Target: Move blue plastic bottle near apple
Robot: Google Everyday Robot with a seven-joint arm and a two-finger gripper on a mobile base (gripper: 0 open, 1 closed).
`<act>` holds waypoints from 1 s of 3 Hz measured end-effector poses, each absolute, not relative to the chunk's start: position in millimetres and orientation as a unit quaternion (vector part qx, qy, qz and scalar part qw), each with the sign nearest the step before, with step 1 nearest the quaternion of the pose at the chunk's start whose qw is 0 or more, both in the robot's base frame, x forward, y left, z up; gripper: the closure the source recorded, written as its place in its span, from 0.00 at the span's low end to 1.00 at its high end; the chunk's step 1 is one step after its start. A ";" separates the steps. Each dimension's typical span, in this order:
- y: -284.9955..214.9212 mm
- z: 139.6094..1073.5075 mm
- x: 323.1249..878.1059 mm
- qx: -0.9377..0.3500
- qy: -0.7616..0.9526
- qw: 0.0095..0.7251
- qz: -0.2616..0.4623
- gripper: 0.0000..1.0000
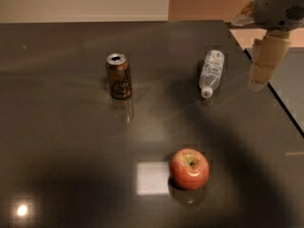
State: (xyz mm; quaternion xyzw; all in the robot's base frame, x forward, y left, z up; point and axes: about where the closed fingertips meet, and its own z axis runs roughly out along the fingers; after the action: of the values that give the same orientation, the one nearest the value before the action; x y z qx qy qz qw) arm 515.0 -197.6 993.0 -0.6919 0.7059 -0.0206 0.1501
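The blue plastic bottle point(211, 72) lies on its side on the dark table point(71, 141), white cap pointing toward the front. The red apple point(189, 168) sits upright nearer the front, well below the bottle. My gripper point(262, 68) hangs at the right edge of the view, above the table's right edge, to the right of the bottle and apart from it. It holds nothing that I can see.
A brown drink can point(118, 75) stands upright to the left of the bottle. The table's right edge point(280, 103) runs diagonally just below the gripper. Bright light reflections lie on the table beside the apple and at the front left.
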 end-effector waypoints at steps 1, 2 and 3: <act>-182.3 998.1 565.1 -0.735 0.656 0.167 -0.023 0.00; -172.9 991.6 610.8 -0.781 0.599 0.171 -0.042 0.00; -178.7 975.9 640.4 -0.821 0.547 0.148 -0.067 0.00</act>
State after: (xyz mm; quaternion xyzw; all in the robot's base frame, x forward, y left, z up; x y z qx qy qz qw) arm 640.4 -178.7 975.9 -0.8210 0.5472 -0.0674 0.1483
